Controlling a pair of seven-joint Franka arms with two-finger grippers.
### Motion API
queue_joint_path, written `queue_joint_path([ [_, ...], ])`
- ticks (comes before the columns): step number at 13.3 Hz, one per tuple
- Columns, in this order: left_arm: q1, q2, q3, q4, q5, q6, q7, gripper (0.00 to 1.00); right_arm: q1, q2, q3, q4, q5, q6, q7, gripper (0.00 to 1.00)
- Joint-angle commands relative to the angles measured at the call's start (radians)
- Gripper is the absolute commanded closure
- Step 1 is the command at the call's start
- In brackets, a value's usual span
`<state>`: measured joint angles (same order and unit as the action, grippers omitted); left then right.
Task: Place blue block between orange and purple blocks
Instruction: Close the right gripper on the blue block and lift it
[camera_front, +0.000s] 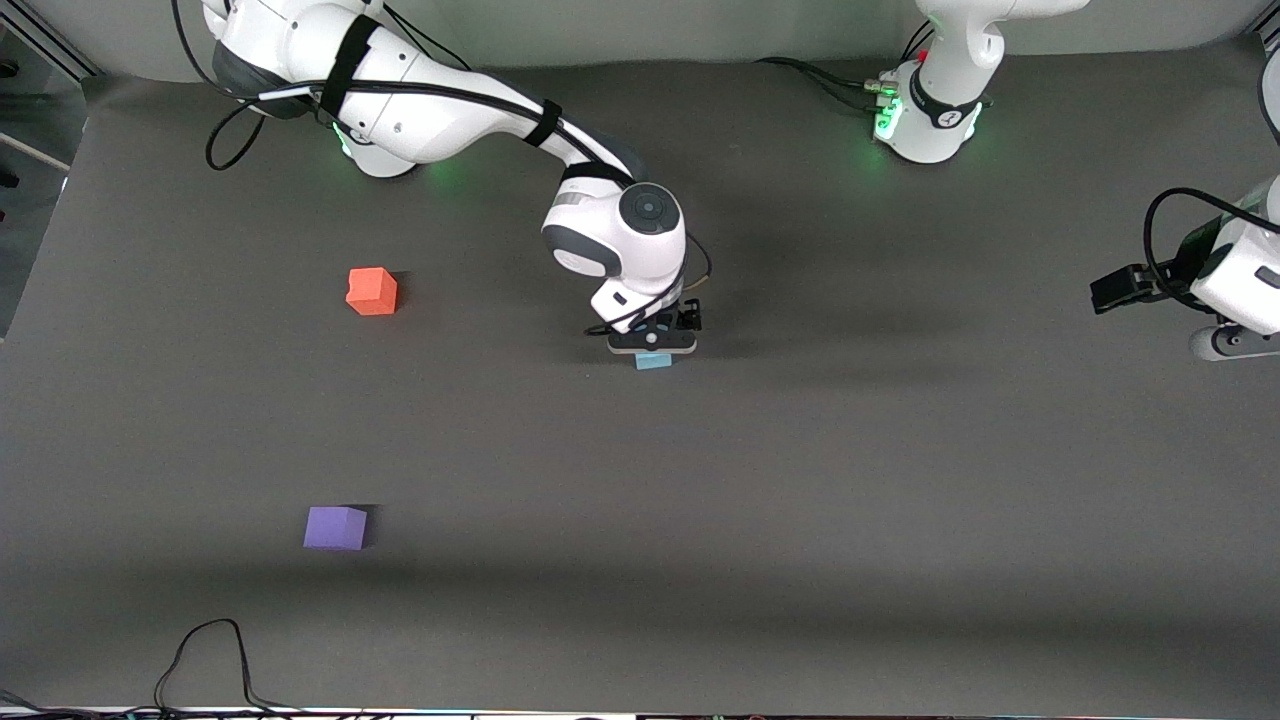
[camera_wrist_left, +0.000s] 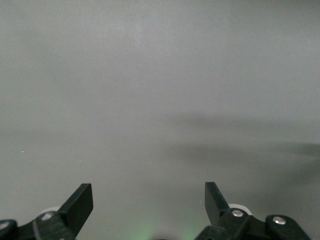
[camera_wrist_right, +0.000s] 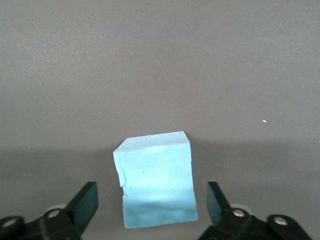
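The blue block (camera_front: 654, 361) sits on the grey table near its middle. My right gripper (camera_front: 653, 345) hangs just over it, mostly hiding it in the front view. In the right wrist view the block (camera_wrist_right: 156, 177) lies between the open fingers (camera_wrist_right: 85, 202), with gaps on both sides. The orange block (camera_front: 371, 291) sits toward the right arm's end, farther from the front camera. The purple block (camera_front: 335, 527) sits nearer that camera, at the same end. My left gripper (camera_front: 1120, 288) waits open and empty over the left arm's end; in its wrist view its fingers (camera_wrist_left: 80, 202) frame bare table.
A black cable (camera_front: 205, 660) loops on the table at the front edge, nearer the camera than the purple block. The two arm bases (camera_front: 930, 120) stand along the table's back edge.
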<state>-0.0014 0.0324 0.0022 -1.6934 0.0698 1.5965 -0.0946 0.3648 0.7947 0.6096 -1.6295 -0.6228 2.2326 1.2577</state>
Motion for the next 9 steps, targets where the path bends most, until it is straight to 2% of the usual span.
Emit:
queue_joint_path([
  [1, -0.014, -0.011, 0.015, -0.008, -0.010, -0.016, 0.006, 0.00, -0.007, 0.018, 0.009, -0.007, -0.076, 0.027, 0.060, 0.24],
  [2, -0.012, -0.011, 0.015, -0.008, -0.010, -0.018, 0.007, 0.00, -0.007, 0.034, 0.009, -0.006, -0.098, 0.027, 0.074, 0.30],
  [4, -0.012, -0.009, 0.015, -0.005, -0.010, -0.023, 0.007, 0.00, -0.010, 0.035, 0.006, -0.006, -0.103, 0.027, 0.074, 0.34],
  [5, -0.014, -0.008, 0.013, -0.003, -0.010, -0.023, 0.007, 0.00, -0.012, 0.037, 0.006, -0.004, -0.101, 0.027, 0.072, 0.46],
  [6, -0.017, -0.008, 0.013, -0.003, -0.010, -0.023, 0.007, 0.00, -0.017, 0.035, 0.006, -0.003, -0.101, 0.027, 0.072, 0.63],
  [7, -0.019, -0.008, 0.013, -0.002, -0.010, -0.024, 0.007, 0.00, -0.030, 0.031, 0.006, -0.001, -0.100, 0.027, 0.071, 0.68],
  [9, -0.019, -0.008, 0.013, -0.002, -0.010, -0.026, 0.007, 0.00, -0.064, -0.017, 0.013, -0.001, -0.074, 0.016, 0.068, 0.68],
])
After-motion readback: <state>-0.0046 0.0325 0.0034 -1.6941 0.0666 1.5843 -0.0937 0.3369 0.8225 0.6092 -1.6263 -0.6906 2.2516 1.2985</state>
